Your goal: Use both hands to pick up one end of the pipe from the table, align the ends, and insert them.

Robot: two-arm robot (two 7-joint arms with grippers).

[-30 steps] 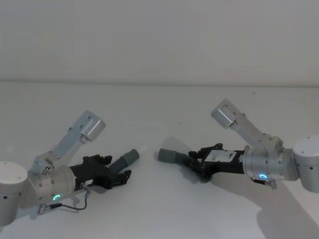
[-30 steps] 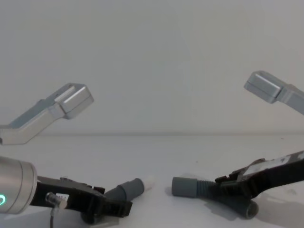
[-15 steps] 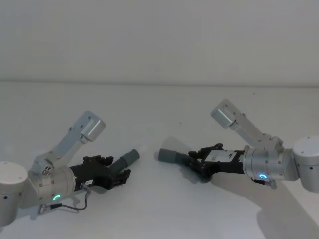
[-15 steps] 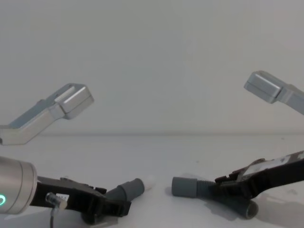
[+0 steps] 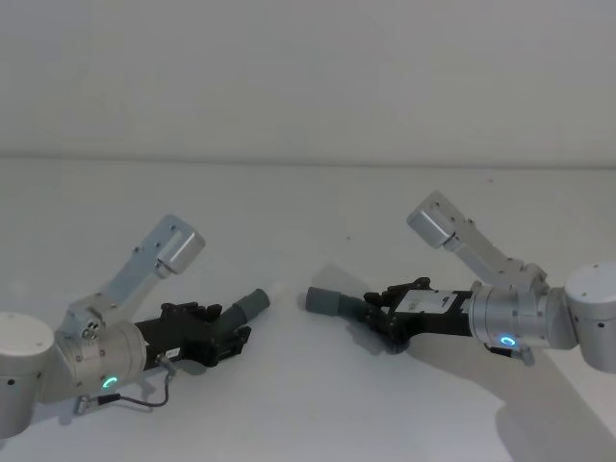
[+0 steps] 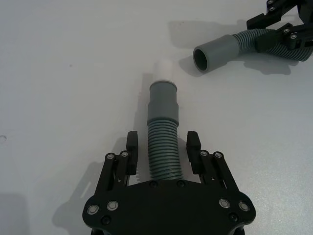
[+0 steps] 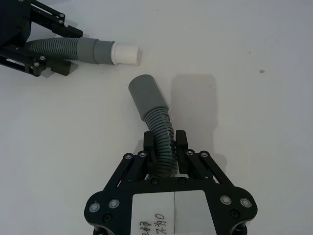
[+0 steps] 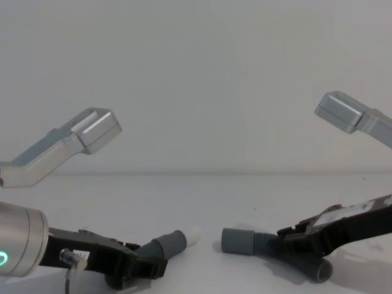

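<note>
Table: a plain white surface carries two grey corrugated hose pieces, each with a robot gripper at it.
Right hose piece: it curves away from the right gripper and ends in the open cuff, whose hollow mouth faces the robot's left side.
Right gripper: low over the table behind the open cuff, on the robot's right, its jaws clenched on the ribbed stretch of the right hose piece; a white label sits on its black body.
Left hose piece: it lies to the robot's left of the open cuff, its smooth grey collar and white tip pointing toward that cuff's side of the table.
Gap: the white tip is near the open cuff but apart from it, with bare table between, and the two ends are not in line.
Left gripper: low at the table, farther left of the open cuff than the white tip, its jaws released and straddling the ribbed stretch of the left hose piece, a sliver of space on each side.
</note>
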